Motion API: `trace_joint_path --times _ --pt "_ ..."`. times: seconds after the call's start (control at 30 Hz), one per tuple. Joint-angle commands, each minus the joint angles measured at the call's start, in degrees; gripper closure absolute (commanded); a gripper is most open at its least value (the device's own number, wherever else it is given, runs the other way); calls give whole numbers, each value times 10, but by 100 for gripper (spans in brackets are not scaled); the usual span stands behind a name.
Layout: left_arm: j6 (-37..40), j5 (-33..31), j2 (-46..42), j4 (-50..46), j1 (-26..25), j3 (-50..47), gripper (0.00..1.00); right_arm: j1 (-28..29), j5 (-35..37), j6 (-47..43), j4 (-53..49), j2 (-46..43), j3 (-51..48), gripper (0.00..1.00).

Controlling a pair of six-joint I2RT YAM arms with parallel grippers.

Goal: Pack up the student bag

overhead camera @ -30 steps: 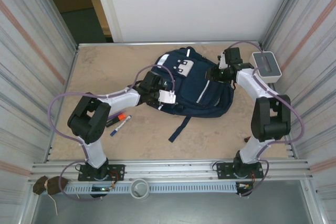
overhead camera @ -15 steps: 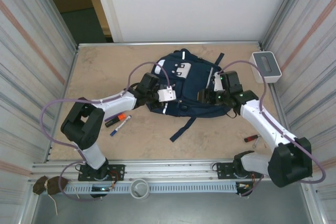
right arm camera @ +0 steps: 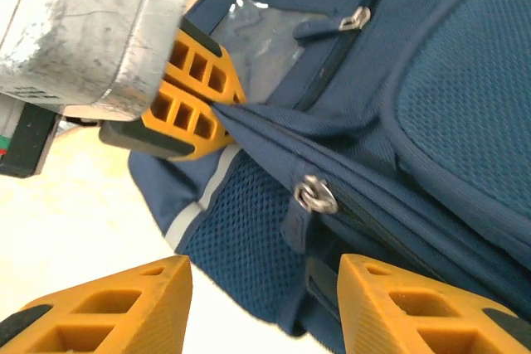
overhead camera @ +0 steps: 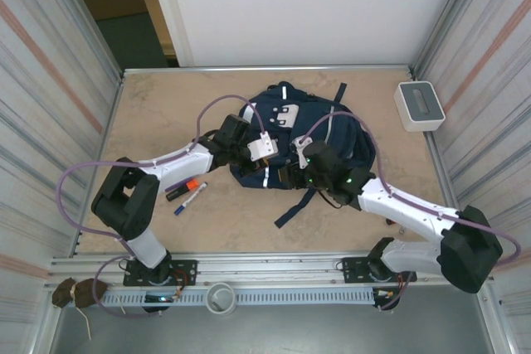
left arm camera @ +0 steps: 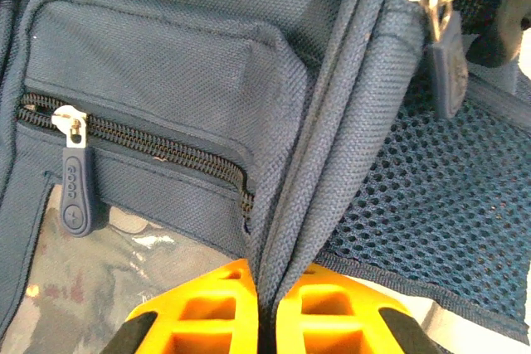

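Left wrist view: left gripper point(left arm camera: 267, 308) is pinching a seam point(left arm camera: 319, 155) of the student bag point(left arm camera: 158, 72) while the spread right gripper point(right arm camera: 261, 304) is hovering, probably needing to grab the zip pull point(right arm camera: 315, 195) next.

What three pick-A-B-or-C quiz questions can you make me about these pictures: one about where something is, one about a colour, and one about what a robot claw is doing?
1. Where is the white-grey box?
A. by the near left edge
B. at the far right corner of the table
C. inside a gripper

2. What colour is the student bag?
A. red
B. green
C. navy blue

3. What is the left gripper doing?
A. pinching a fold of the bag
B. hanging open over bare table
C. holding a marker

Answers:
1 B: the top view shows the box in that corner, apart from the bag.
2 C: the bag's fabric is navy in every view.
3 A: the left wrist view shows both orange fingers closed on a fabric seam.
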Motion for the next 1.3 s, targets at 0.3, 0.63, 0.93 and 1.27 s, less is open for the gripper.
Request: trace_joint_path --times 0.3,0.63,0.93,1.27 --pt "-30 159 -26 -39 28 45 100 79 263 -70 57 107 36 49" --pt "-13 157 -20 -58 34 43 100 90 373 -59 11 129 79 71" --pt "-9 152 -9 -62 34 40 100 59 300 -23 -49 102 95 81" --pt "-6 134 -2 -63 34 41 100 16 172 11 -64 77 95 96"
